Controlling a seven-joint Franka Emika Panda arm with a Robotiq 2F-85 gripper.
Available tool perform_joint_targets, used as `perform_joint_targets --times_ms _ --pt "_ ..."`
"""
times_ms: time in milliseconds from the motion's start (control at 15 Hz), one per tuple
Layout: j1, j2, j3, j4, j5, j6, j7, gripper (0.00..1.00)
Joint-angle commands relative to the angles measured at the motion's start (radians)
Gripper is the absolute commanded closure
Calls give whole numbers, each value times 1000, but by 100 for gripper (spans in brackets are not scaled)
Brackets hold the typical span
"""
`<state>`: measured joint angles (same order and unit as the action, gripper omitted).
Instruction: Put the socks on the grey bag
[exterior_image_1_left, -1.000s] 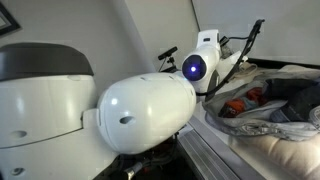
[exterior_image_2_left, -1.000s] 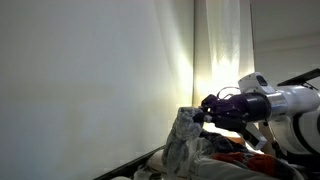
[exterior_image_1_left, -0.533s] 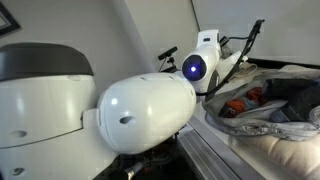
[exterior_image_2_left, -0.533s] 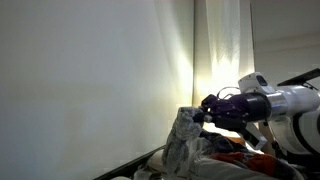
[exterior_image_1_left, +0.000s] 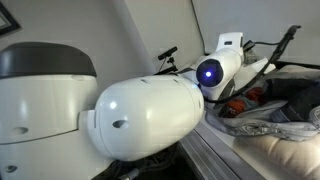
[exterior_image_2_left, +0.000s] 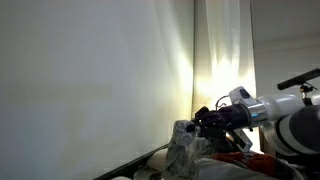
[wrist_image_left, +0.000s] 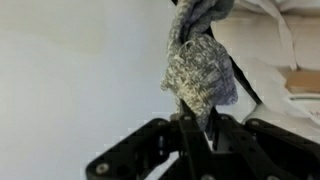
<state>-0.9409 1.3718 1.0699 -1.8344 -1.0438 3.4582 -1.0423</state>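
In the wrist view my gripper (wrist_image_left: 196, 128) is shut on a grey speckled sock (wrist_image_left: 198, 70), which hangs from the fingertips in front of a pale wall. In an exterior view the gripper (exterior_image_2_left: 203, 127) holds the sock (exterior_image_2_left: 181, 146) low, just above a heap of fabric. In an exterior view only the arm and its wrist with a blue light (exterior_image_1_left: 210, 72) show; the jaws and the sock are hidden there. A grey crumpled fabric (exterior_image_1_left: 262, 124), possibly the grey bag, lies at the right.
A pile of clothes with a red item (exterior_image_1_left: 243, 102) and dark cloth (exterior_image_1_left: 296, 97) lies on the surface at the right. The robot's white arm (exterior_image_1_left: 130, 115) fills much of that view. A pale wall (exterior_image_2_left: 90, 80) and a curtain (exterior_image_2_left: 222, 50) stand behind.
The arm has moved: the gripper and the sock have come lower and closer to the heap of fabric. The grip on the sock is the same.
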Motion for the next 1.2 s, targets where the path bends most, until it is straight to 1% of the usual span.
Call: perform_joint_targets --times_ms 0,133,267,333,533,600,733,800,867,933,1000,1067,1133 --pt "60 -43 -61 124 208 0 -151 96" --pt "106 -66 -109 193 354 0 -237 96" --pt "176 -96 -173 267 510 0 -308 96" --pt "221 -114 -213 305 592 0 -334 96" --pt "388 -197 -380 389 832 0 -362 96" --pt "444 -231 -443 394 904 0 -352 96" --pt "548 -298 -556 365 1030 0 -335 96" --pt "598 -345 -649 318 947 0 -166 96" --pt "656 -376 -715 295 966 0 -117 96" --pt "697 -403 -759 255 949 0 -37 96" --pt "630 -320 -660 359 952 0 -152 85" --pt "672 -343 -708 341 951 0 -95 85" --pt "695 -358 -731 326 951 0 -68 85"
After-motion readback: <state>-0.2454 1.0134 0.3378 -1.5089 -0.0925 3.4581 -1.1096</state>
